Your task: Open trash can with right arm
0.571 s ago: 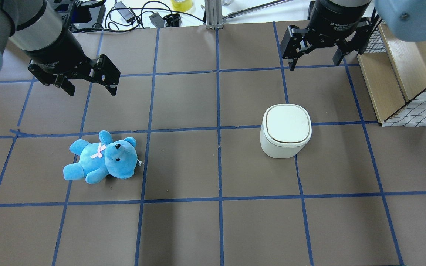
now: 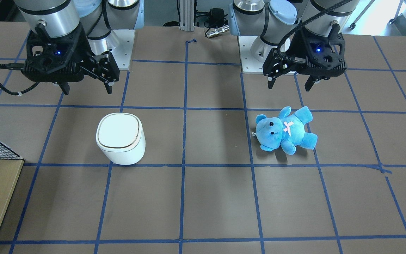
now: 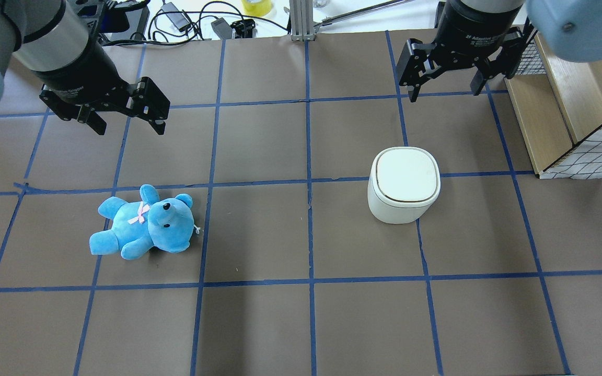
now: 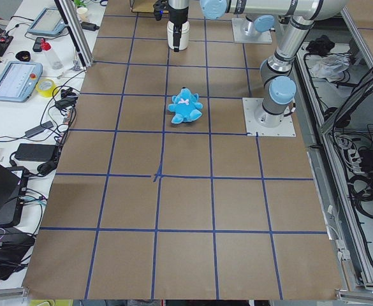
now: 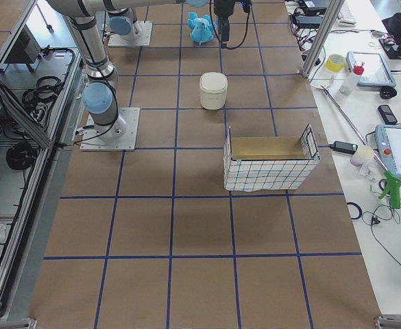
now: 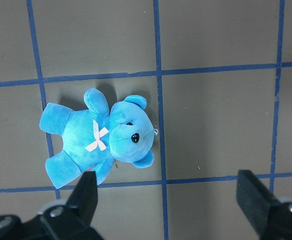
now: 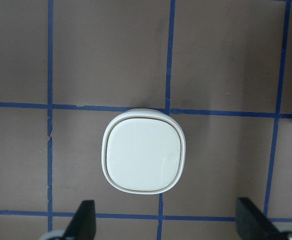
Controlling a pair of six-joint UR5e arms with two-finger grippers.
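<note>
Trash can point(image 3: 403, 208): upright on the table point(image 3: 259, 151), astride a blue tape line; nothing touching it.
Lid point(image 7: 145, 156): flat and shut, with the dark-gold edge line showing all round and no gap.
Right gripper point(image 3: 444, 92): jaws spread wide and empty. It is raised well above the trash can, offset toward the robot's base in the front-facing view. Its wrist view looks straight down on the lid.
Left gripper point(image 3: 129, 126): jaws also wide and empty, well apart from the trash can, hanging over the teddy bear point(image 3: 144, 225).
Surroundings: the teddy bear lies well apart from the trash can on the robot's left; a wire basket point(image 5: 269, 164) stands near the can on the other side.
Done so far: nothing of the opening itself, as I judge it. The right gripper is lined up only.
Left to do: bring the right gripper down to the lid and work it until it flips up. I cannot tell whether it needs a press or a lift at the edge.
</note>
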